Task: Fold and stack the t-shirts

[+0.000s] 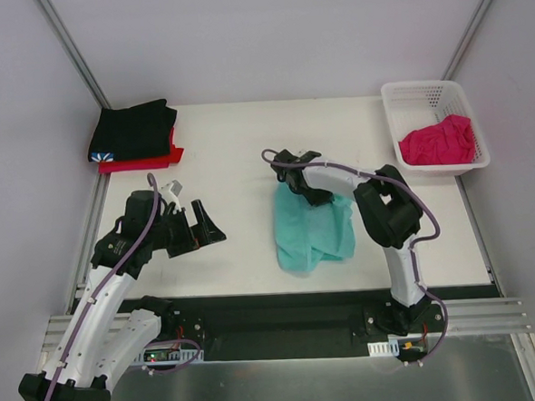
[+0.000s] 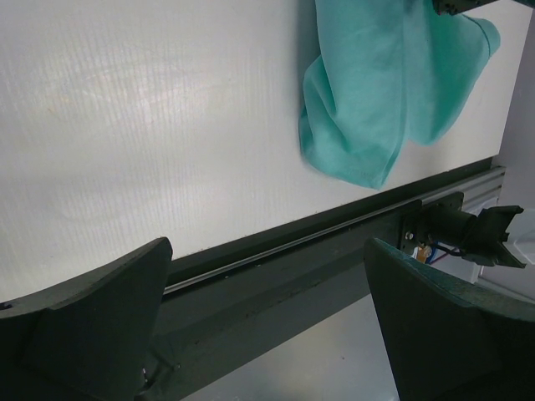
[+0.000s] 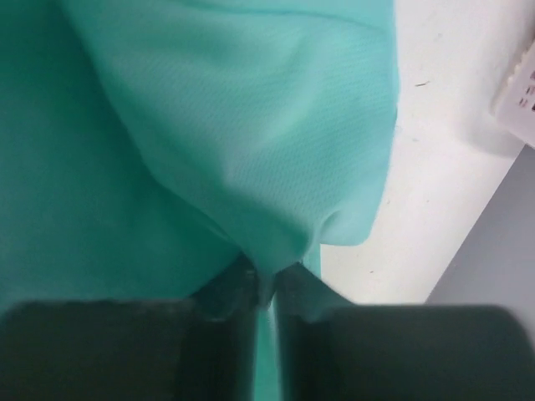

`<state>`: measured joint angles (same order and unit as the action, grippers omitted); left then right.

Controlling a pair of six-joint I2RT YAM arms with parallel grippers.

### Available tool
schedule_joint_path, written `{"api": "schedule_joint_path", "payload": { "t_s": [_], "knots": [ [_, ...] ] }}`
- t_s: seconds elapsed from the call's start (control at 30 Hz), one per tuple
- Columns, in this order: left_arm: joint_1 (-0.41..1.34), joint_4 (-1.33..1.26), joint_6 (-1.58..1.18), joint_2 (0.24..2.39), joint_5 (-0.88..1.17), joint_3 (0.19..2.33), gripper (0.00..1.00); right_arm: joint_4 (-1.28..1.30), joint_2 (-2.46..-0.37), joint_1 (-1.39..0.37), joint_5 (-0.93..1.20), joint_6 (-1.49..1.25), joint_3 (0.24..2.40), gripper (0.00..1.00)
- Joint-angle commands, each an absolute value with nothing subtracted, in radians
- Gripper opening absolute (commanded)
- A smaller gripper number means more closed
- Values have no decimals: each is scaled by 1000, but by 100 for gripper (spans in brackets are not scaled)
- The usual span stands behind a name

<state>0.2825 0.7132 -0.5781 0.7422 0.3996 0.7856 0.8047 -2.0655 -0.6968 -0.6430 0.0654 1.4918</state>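
A crumpled teal-green t-shirt (image 1: 312, 230) lies mid-table, also in the left wrist view (image 2: 384, 92). My right gripper (image 1: 305, 191) sits at its far edge, and in the right wrist view the gripper (image 3: 267, 280) is shut on a pinched fold of the teal cloth (image 3: 251, 142). My left gripper (image 1: 205, 224) hangs open and empty left of that shirt, fingers (image 2: 100, 326) wide apart over the table's near edge. A black t-shirt (image 1: 134, 130) lies folded on a red t-shirt (image 1: 147, 161) at the far left. The magenta-pink t-shirt (image 1: 438, 141) is bunched in the basket.
A white lattice basket (image 1: 420, 93) stands at the far right corner. A dark rail (image 2: 318, 234) runs along the table's near edge. Grey walls and metal posts close in the left, back and right sides.
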Motion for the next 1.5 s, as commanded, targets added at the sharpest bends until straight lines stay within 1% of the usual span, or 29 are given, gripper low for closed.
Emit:
{"api": "schedule_joint_path", "payload": {
  "t_s": [0.0,0.1,0.23,0.33,0.4,0.5,0.6,0.67,0.8,0.9,1.03,1.07,1.2,1.33,1.47],
  "knots": [
    [291,690,-586,735,403,801,99,831,-2065,-663,-755,92,1597,1],
    [293,692,-588,733,402,804,99,880,-2054,-664,-769,94,1667,1],
    [295,689,-595,735,403,804,99,951,-1985,-678,-772,94,1741,1],
    [299,690,-600,735,399,804,99,1029,-1951,-690,-773,106,1793,1],
    [304,689,-601,738,399,804,99,1101,-1922,-698,-772,113,1870,1],
    [310,687,-607,732,397,807,99,1204,-1905,-696,-674,132,1994,1],
    [313,690,-612,723,394,807,99,1334,-1934,-698,-543,117,2122,1],
    [314,689,-614,715,396,808,99,1389,-1937,-704,-467,100,2144,1],
    [316,689,-612,706,396,805,99,1411,-1869,-727,-316,58,2086,1],
    [318,689,-611,709,397,808,99,1439,-1819,-761,-253,40,1990,1],
    [319,690,-607,709,399,819,99,1444,-1705,-830,-219,5,1829,1],
    [319,690,-607,709,399,821,99,1437,-1656,-862,-216,-33,1753,1],
    [321,690,-607,706,393,822,99,1393,-1517,-911,-152,-101,1605,1],
    [322,689,-607,712,394,816,99,1384,-1437,-923,-100,-138,1588,1],
    [324,689,-606,721,387,824,99,1374,-1451,-923,-57,-109,1630,3]
  ]
}}
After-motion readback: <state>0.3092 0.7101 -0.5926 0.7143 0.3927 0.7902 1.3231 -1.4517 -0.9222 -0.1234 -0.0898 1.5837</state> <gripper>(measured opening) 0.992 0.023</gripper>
